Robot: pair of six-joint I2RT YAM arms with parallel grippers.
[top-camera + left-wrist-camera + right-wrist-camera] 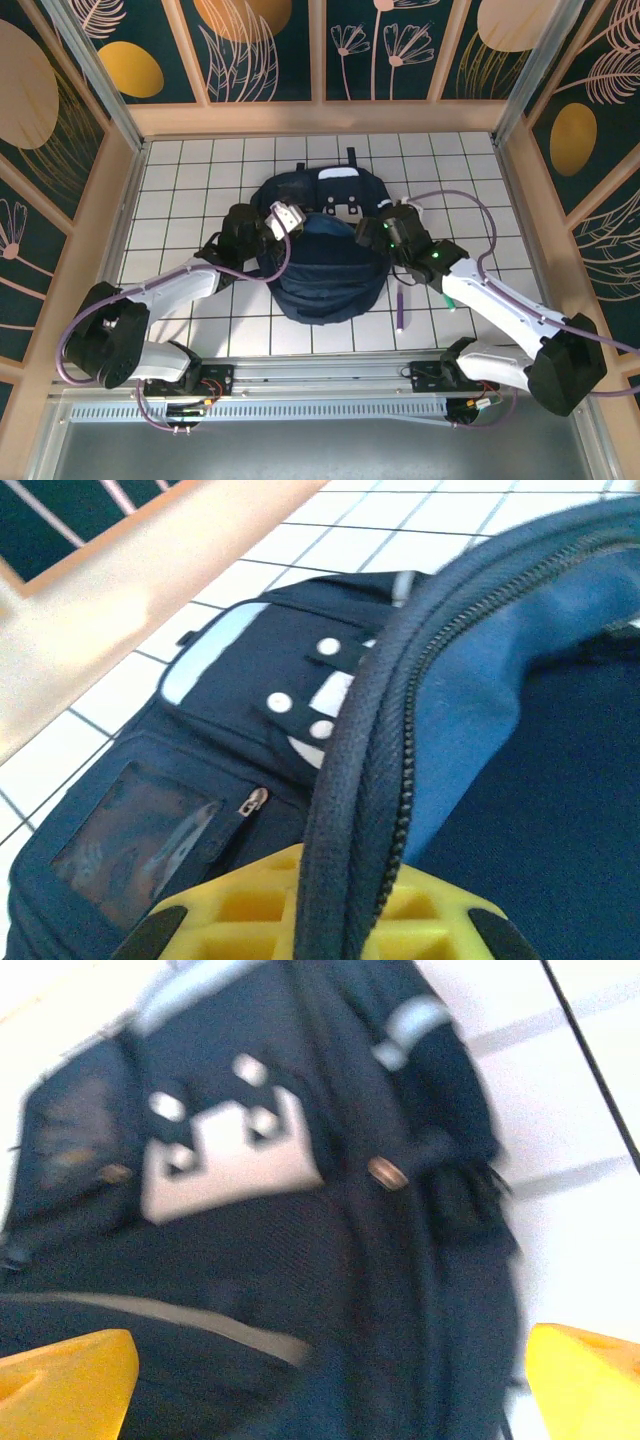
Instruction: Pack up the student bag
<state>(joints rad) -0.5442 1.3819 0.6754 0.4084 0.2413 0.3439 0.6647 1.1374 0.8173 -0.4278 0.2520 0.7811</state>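
The student bag lies mid-table, long axis running near to far, mouth gaping between both arms; the left gripper, reaching in from the left, is clamped on its zippered rim; the right gripper hovers spread wide and empty over the right edge.

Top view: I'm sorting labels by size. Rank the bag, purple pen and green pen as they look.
1. bag
2. purple pen
3. green pen: shows smallest, but the right arm hides part of it, so this is unsure.
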